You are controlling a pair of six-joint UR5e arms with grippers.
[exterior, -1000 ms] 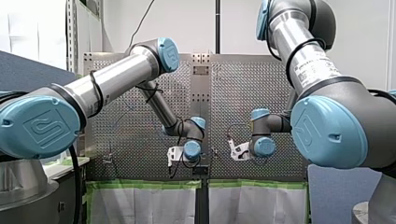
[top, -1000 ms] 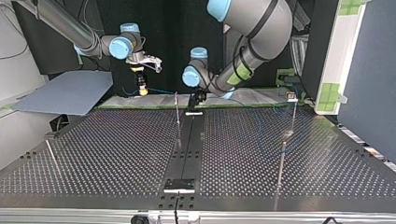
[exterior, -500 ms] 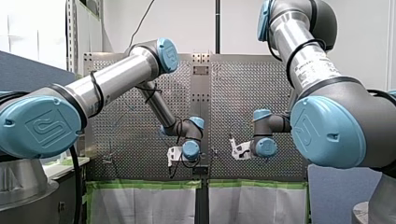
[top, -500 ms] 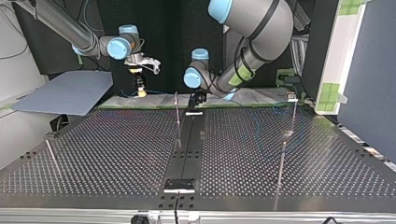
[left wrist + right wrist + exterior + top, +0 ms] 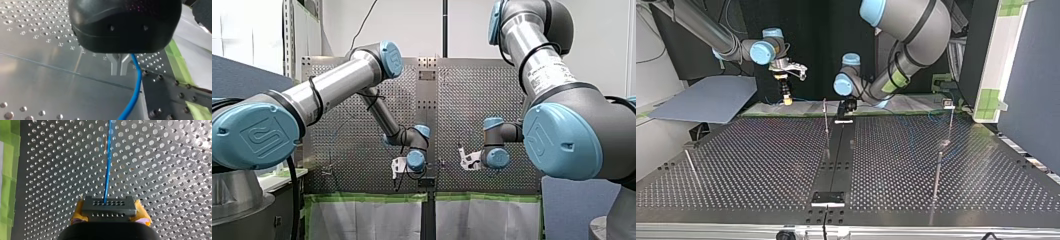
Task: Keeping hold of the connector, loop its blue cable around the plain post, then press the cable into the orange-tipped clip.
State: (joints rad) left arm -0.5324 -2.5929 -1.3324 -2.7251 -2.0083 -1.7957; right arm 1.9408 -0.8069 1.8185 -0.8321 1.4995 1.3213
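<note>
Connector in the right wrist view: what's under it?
Around the connector, only perforated table shows. The blue cable leaves its front face and runs ahead over the table. The yellow pads grip its sides. The patch directly beneath it is covered.

My left arm [image 5: 337,82], my right arm [image 5: 539,62]: silver tubes, grey joint housings, pale blue round caps [image 5: 254,135] embossed with a logo. Black cable [image 5: 315,100] wound round the left tube, another round the right. Small printed label [image 5: 548,75] on the right tube. Green tape band [image 5: 896,79] on the left forearm. White brackets [image 5: 399,166] at both wrists. Left tool [image 5: 119,72]: rounded black housing, two small holes, bare metal fingers [image 5: 114,66]. Right tool [image 5: 110,211]: black housing, yellow pads [image 5: 79,213].
</note>
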